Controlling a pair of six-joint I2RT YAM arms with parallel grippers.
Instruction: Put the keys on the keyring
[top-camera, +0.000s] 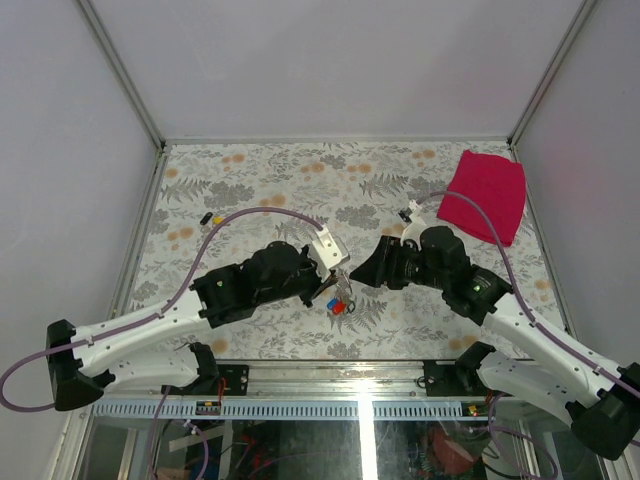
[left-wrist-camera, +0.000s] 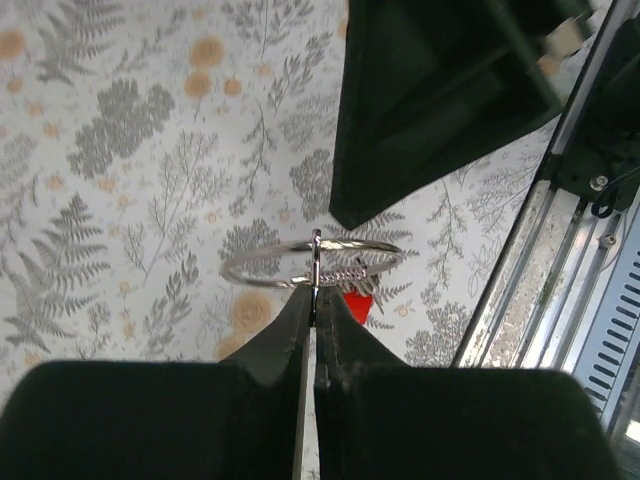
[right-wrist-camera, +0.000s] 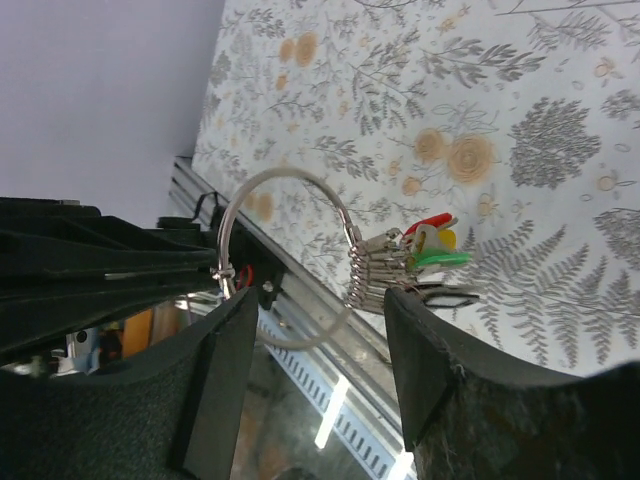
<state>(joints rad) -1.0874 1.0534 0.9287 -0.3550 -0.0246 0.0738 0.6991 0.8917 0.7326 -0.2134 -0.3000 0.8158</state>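
Silver wire is what my left hand (left-wrist-camera: 316, 300) has hold of: its 2 fingers are pressed together on the keyring (left-wrist-camera: 316, 262), pinching it at the small clasp so that the loop stands nearly upright, out in front of the fingertips and lifted off the surface (top-camera: 250, 180). From above, this spot is around the middle of the surface's width and well in from its near edge. The keys (right-wrist-camera: 400, 265) hang bunched on the ring, on the side away from my pinch, their metal shanks stacked tight against each other. From my right wrist I make out red, yellow, green and black heads fanned out past the shanks; from above, a blue head and a red one show just under my left hand.

My right hand (right-wrist-camera: 320, 310) faces the left one across the ring, and its 2 fingers stand wide apart. The lower arc of the ring runs across the gap between them, and the keys sit just above the tip of 1 of the fingers. The ring passes very close by the tip of the other, but I cannot tell whether it touches. Nothing is gripped in this hand.

The surface is covered in a grey fern and orange flower print. A red cloth (top-camera: 483, 195) lies spread out flat at its far right corner, well apart from both hands. Near the left edge sits a small dark and yellow item (top-camera: 210, 217), too small for me to identify.
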